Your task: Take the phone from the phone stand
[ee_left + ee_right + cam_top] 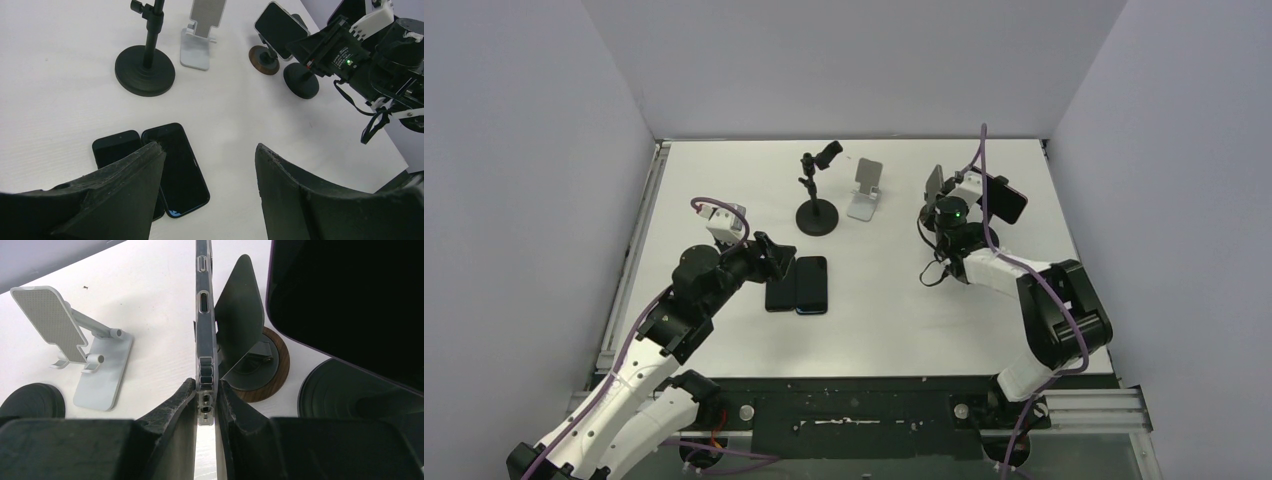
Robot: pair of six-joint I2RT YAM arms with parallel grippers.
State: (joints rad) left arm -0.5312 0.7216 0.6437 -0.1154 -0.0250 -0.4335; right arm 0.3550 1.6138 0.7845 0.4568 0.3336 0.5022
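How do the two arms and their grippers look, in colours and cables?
The left arm and right arm have black joints and white links, with a purple cable along each. The left gripper and right gripper have broad matte black fingers. A green light glows on the right wrist.

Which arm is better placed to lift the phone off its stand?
The right. The right gripper is shut on the edge of the phone in the stand. The left gripper hangs open over two other phones lying flat, away from it.
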